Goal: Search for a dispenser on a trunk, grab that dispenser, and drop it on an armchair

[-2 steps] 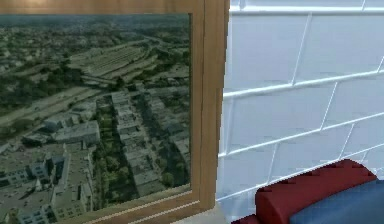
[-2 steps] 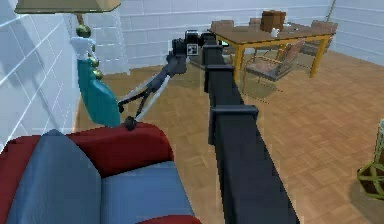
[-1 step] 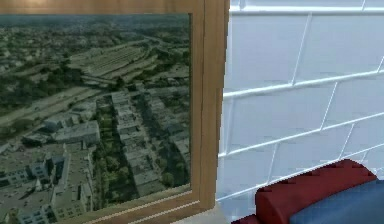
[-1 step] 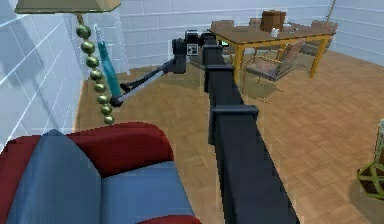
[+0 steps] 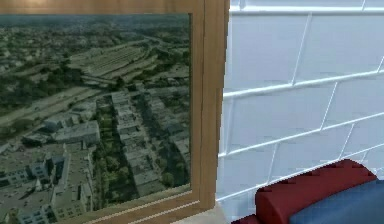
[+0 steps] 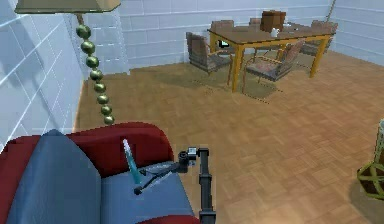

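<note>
Dispenser (image 6: 129,158), slim, pale blue, tilted, near pincer (image 6: 143,183), against red armchair (image 6: 60,175)

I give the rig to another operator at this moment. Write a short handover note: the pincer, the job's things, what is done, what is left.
Pincer: at the arm's end, seen against the armchair. I cannot tell whether it holds anything.
Blue thing: thin and tilted, at the pincer's fingers. It is likely the dispenser. I cannot tell whether it hangs or lies on the armchair.
Done: the robot stands beside the armchair.
Left: check that the blue thing rests on the armchair; if not, drop it there.
</note>
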